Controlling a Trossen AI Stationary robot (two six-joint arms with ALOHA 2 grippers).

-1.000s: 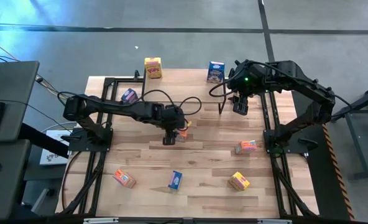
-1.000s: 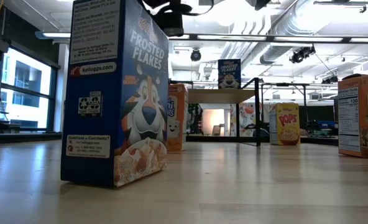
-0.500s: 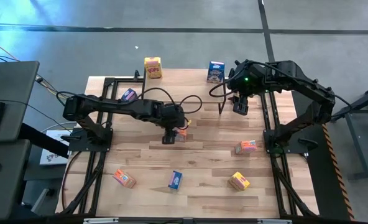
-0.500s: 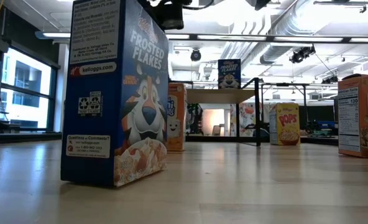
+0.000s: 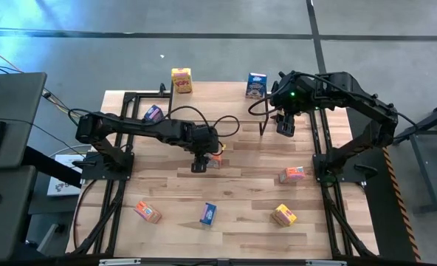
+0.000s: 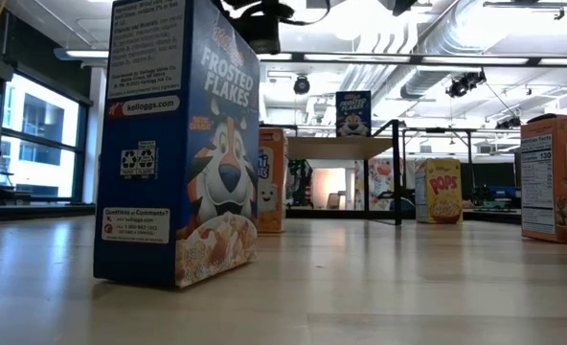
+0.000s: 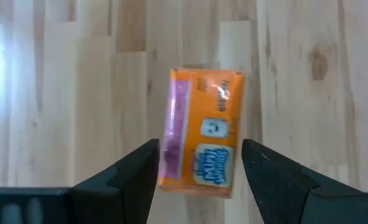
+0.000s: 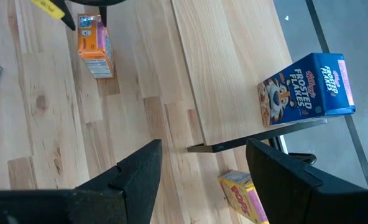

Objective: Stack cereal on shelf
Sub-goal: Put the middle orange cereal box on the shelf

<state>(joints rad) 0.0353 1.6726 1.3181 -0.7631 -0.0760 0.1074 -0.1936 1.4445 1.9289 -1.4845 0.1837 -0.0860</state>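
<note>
An orange cereal box (image 7: 199, 134) stands on the table near the middle, also seen in the high view (image 5: 216, 158) and the low view (image 6: 273, 180). My left gripper (image 7: 199, 180) hovers above it, open, its fingers to either side of the box and clear of it. At the far middle stands the shelf (image 8: 234, 68), a light plank on black legs (image 6: 346, 149). A blue cereal box (image 8: 308, 87) stands upright on the shelf's far corner (image 5: 256, 85). My right gripper (image 8: 202, 180) hangs open over the table, right of the shelf (image 5: 285, 127), with nothing between its fingers.
Loose cereal boxes dot the table and shelf: yellow (image 5: 181, 80) on the shelf's far left corner, blue (image 5: 153, 112) far left, orange (image 5: 295, 173) right, yellow (image 5: 283, 215), blue (image 5: 208, 213) and orange (image 5: 148, 212) near the front. Black frame rails (image 5: 115, 170) run along both sides.
</note>
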